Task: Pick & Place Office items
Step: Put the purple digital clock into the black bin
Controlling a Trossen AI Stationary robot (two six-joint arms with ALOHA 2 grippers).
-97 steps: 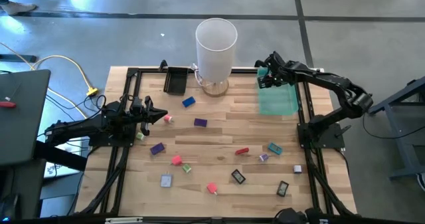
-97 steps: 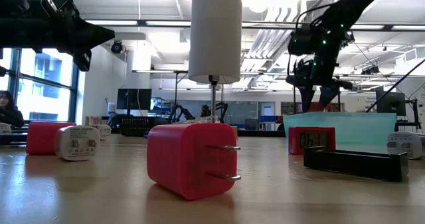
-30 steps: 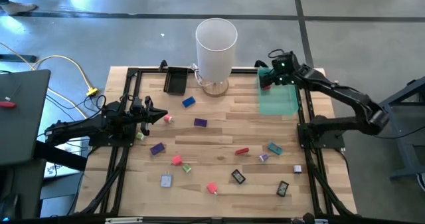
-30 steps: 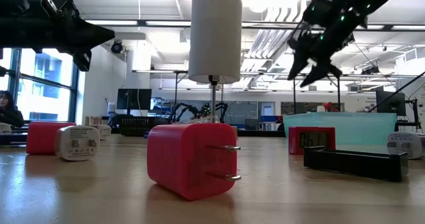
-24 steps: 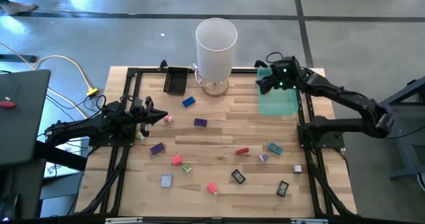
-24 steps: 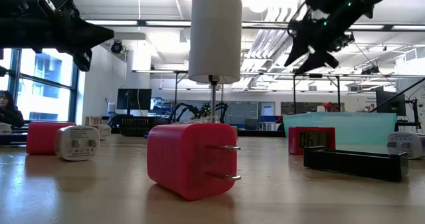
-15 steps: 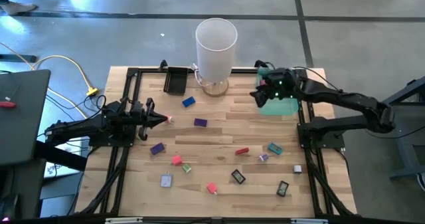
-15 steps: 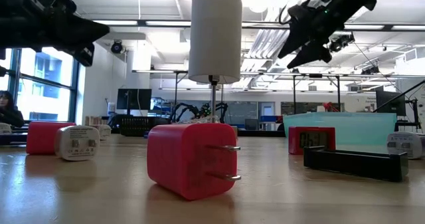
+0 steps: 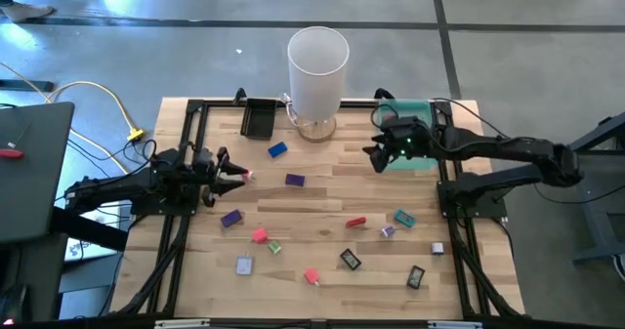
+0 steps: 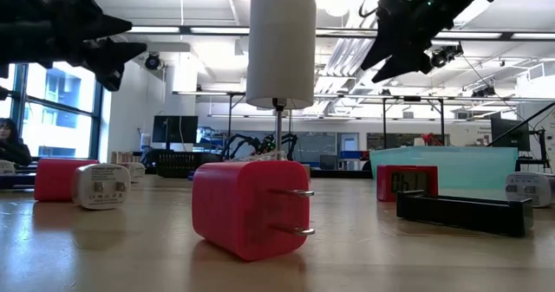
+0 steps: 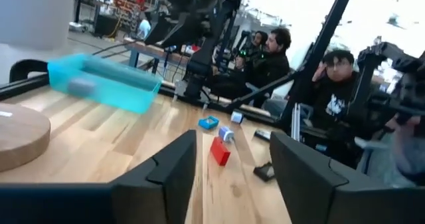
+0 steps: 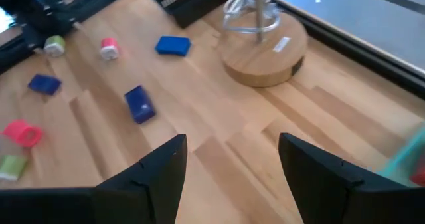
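Left end effector (image 9: pixel 237 176) and right end effector (image 9: pixel 375 157), both open, empty, raised.

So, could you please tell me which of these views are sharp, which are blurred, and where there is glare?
High view: sharp, with glare on the floor at the upper left. Low view: the red plug block in front is sharp, ceiling lights glare. Left wrist view: the teal tray and the people behind are soft, with bright windows behind. Right wrist view: slightly blurred, most at the edges.
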